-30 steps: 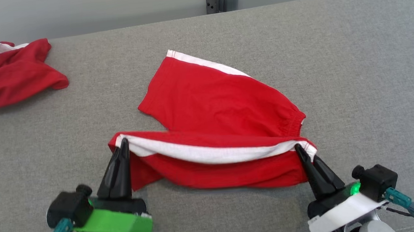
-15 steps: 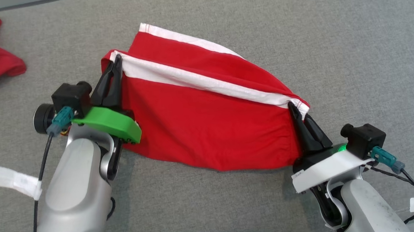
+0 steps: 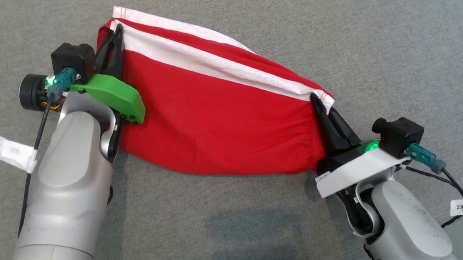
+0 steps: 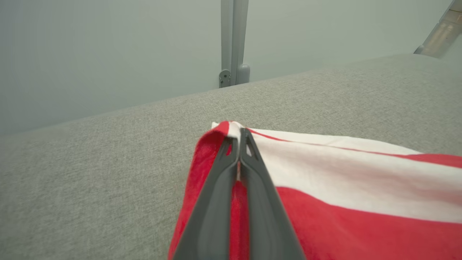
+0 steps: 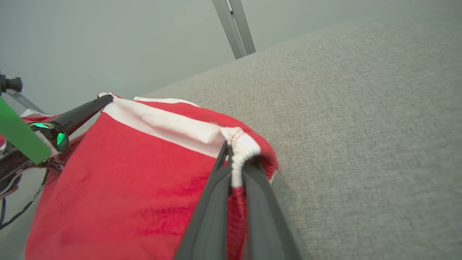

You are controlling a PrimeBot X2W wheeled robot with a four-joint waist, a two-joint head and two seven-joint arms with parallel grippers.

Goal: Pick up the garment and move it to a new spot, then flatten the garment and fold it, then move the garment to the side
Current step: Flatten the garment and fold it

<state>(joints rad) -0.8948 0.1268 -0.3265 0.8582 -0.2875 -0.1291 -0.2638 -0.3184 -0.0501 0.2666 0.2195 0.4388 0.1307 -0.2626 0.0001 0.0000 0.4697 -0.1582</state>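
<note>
The garment point(image 3: 218, 118) is a pair of red shorts with white side stripes, folded over on the grey padded surface. My left gripper point(image 3: 115, 30) is shut on its upper left corner, where the white stripe ends. My right gripper point(image 3: 315, 98) is shut on the upper right corner at the elastic waistband. The cloth hangs stretched between the two grips, its red lower edge sagging toward the surface. In the left wrist view the left gripper point(image 4: 239, 135) pinches red and white cloth point(image 4: 343, 187). In the right wrist view the right gripper point(image 5: 234, 159) clamps the white stitched seam of the garment point(image 5: 126, 180).
The grey padded surface point(image 3: 392, 33) spreads all around the garment. A pale wall with a metal post point(image 4: 232, 39) stands behind its far edge. Cables and white tags point(image 3: 461, 207) hang off both arms.
The head camera tilted down, so the other red garment at the left left the picture. Both grippers carried the held edge forward and down, laying the near half onto the far half.
</note>
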